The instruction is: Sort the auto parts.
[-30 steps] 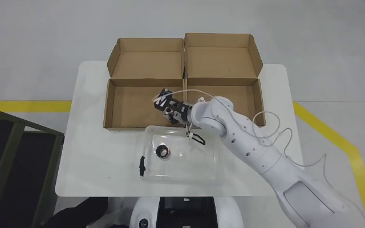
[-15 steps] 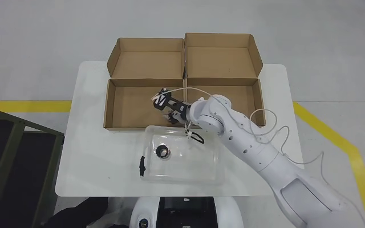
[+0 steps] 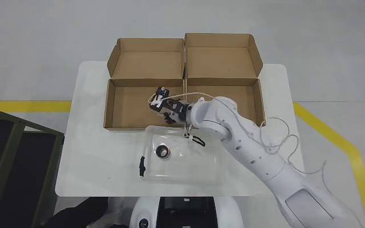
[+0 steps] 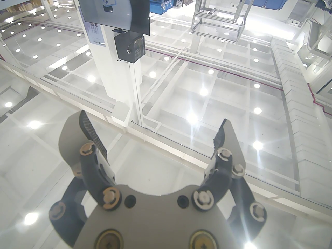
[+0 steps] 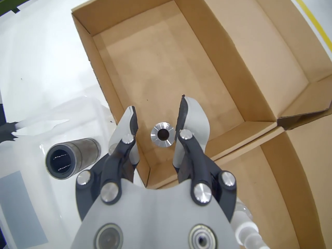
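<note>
Between right gripper (image 5: 158, 105) jaws, silver sleeve (image 5: 161, 134), axis end-on

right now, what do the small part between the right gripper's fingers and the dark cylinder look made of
Small part: likely bare metal, silver, shiny machined facets. Dark cylinder: probably steel, duller grey, brushed-looking sheen; its black inner lining could be plastic.

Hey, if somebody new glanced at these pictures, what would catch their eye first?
Probably the open right gripper hanging over an open cardboard box, with a small silver bored part showing between its spread fingers and touching neither. Next, the dark cylinder standing upright in the clear tray beside that box.
</note>
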{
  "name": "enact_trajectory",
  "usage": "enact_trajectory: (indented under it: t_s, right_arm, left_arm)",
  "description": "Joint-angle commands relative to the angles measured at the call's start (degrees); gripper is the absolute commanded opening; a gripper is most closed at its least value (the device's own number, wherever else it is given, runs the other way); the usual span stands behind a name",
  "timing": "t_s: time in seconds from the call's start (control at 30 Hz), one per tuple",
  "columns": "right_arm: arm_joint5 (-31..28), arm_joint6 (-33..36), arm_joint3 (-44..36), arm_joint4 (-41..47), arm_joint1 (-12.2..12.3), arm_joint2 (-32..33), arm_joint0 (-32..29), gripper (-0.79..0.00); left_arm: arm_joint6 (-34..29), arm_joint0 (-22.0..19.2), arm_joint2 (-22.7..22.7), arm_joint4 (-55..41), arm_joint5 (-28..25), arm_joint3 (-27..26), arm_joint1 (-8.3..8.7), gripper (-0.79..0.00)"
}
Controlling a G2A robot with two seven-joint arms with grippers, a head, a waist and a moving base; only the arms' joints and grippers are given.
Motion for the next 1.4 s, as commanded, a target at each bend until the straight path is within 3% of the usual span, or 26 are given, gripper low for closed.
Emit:
enact_trajectory:
  t_s: [0.0,0.23,0.67,0.97,1.37]
  right_arm:
    - [-0.5,0.4,-3.7,-0.8,0.5,0.9,-1.9,-0.459]
    - [-5.4,2.1,-14.4,-4.5,2.2,2.3,-8.3,-0.446]
    - [-11.3,0.0,-22.5,-11.8,4.5,2.6,-18.8,-0.416]
    - [-13.4,-3.8,-20.9,-16.0,5.2,2.5,-21.8,-0.397]
    - [-15.4,-7.0,-15.9,-18.9,5.0,1.2,-20.5,-0.277]
  left_arm:
    - [0.0,0.0,0.0,0.0,0.0,0.0,0.00,0.000]
    - [0.0,0.0,0.0,0.0,0.0,0.0,0.00,0.000]
    - [0.0,0.0,0.0,0.0,0.0,0.0,0.00,0.000]
    - [0.0,0.0,0.0,0.0,0.0,0.0,0.00,0.000]
    - [0.0,0.0,0.0,0.0,0.0,0.0,0.00,0.000]
